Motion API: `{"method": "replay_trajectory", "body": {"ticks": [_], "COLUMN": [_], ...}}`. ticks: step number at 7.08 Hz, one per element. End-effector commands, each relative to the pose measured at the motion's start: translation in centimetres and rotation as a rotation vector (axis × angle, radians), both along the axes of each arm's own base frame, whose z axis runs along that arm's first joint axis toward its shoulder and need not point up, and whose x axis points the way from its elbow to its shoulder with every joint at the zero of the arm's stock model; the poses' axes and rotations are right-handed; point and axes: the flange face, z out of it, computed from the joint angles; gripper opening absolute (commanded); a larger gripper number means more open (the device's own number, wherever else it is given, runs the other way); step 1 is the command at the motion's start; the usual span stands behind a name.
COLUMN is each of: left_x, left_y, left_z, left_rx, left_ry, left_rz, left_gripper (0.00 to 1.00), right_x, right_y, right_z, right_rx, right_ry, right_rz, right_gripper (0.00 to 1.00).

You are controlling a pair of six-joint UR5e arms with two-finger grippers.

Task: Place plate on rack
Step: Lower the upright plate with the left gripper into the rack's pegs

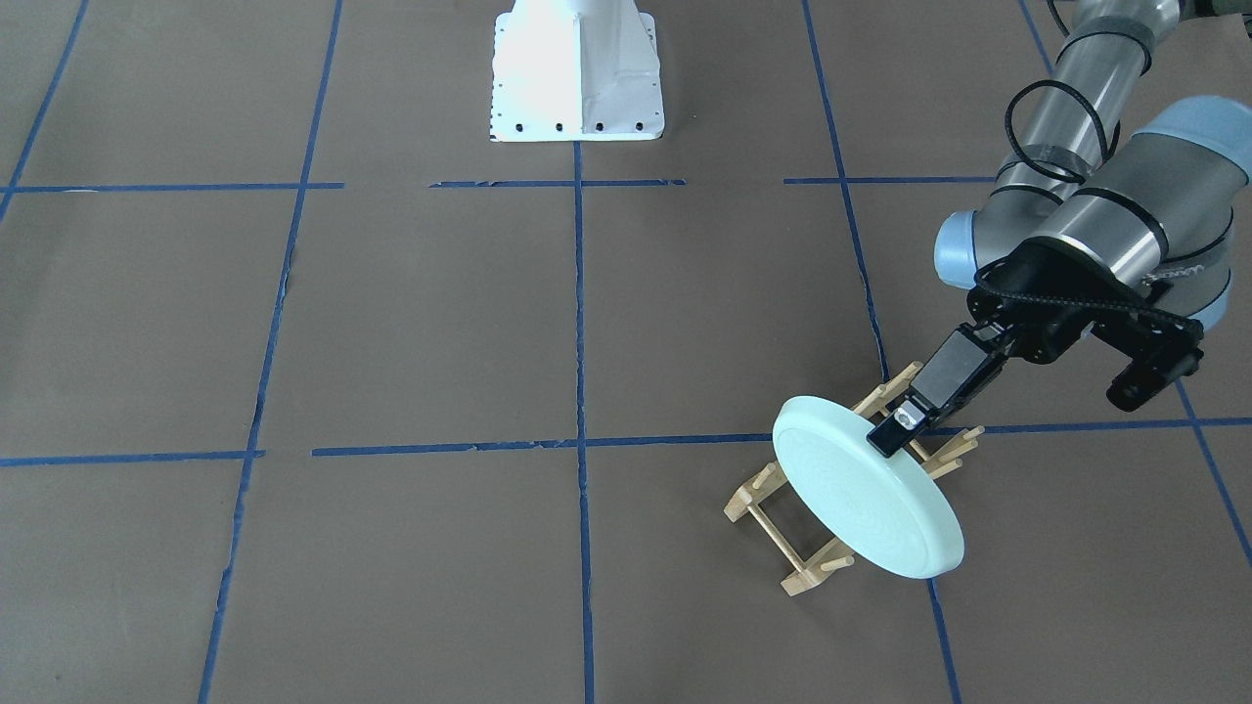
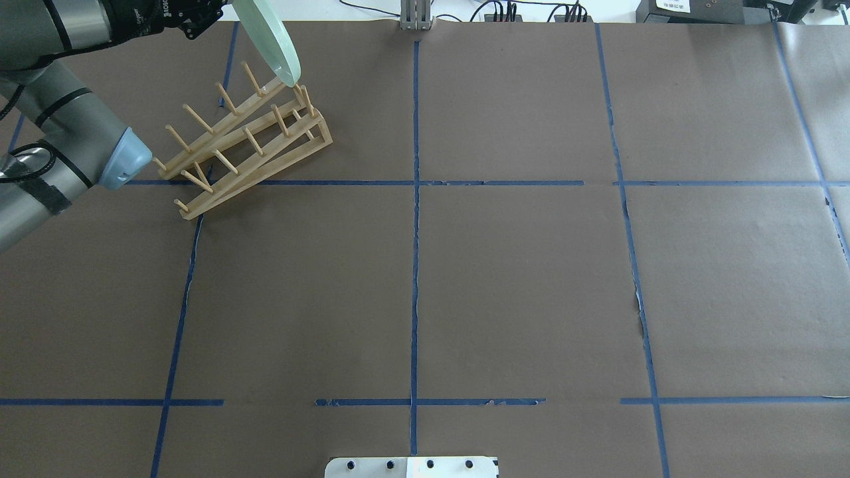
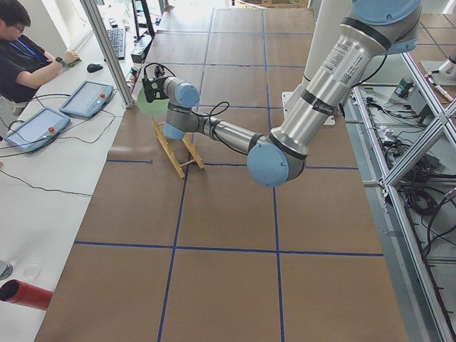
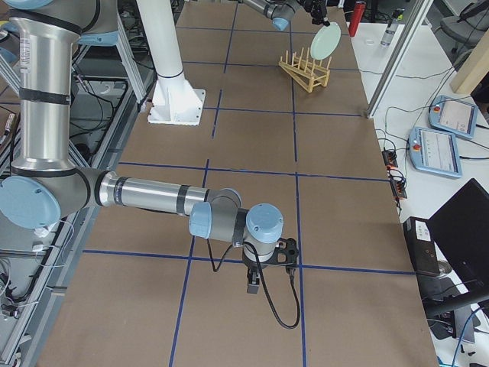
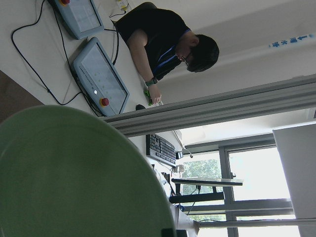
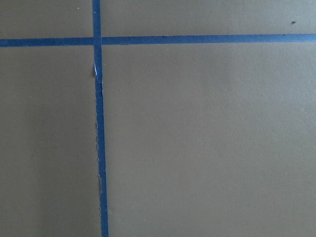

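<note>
My left gripper (image 1: 895, 430) is shut on the rim of the pale mint-green plate (image 1: 866, 499). It holds the plate tilted on edge over the wooden rack (image 1: 773, 533). In the overhead view the plate (image 2: 269, 40) has its lower edge at the pegs at the far end of the rack (image 2: 246, 143); I cannot tell whether it touches. The plate (image 5: 74, 177) fills the lower left of the left wrist view. My right gripper (image 4: 252, 284) hangs low over bare brown table far from the rack; I cannot tell if it is open or shut.
The white robot base (image 1: 577, 68) stands mid-table at the robot's side. An operator (image 3: 21, 43) sits at a side bench with teach pendants (image 3: 85, 96), beyond the rack. Blue tape lines (image 2: 415, 265) grid the brown table.
</note>
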Motion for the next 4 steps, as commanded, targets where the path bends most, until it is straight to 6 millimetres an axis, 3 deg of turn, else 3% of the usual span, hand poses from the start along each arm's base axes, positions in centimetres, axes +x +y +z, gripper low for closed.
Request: {"method": "replay_trajectory", "body": {"ticks": [1,4], "left_x": [0.9,3.5], "left_y": [0.2,0.7], "left_z": [1.5,4.3], "left_rx": [-0.018,-0.036], "left_ry": [-0.019,-0.072], "left_rz": [0.008,0.032], "left_gripper": [0.00,0.00], "right_x": [0.0,0.0], "right_y": [0.0,0.0], "right_z": [0.1,0.0], "right_rx": [-0.001,0.000], "right_ry": [0.000,0.000], "right_rz": [-0.001,-0.001], "right_gripper": [1.00,1.00]}}
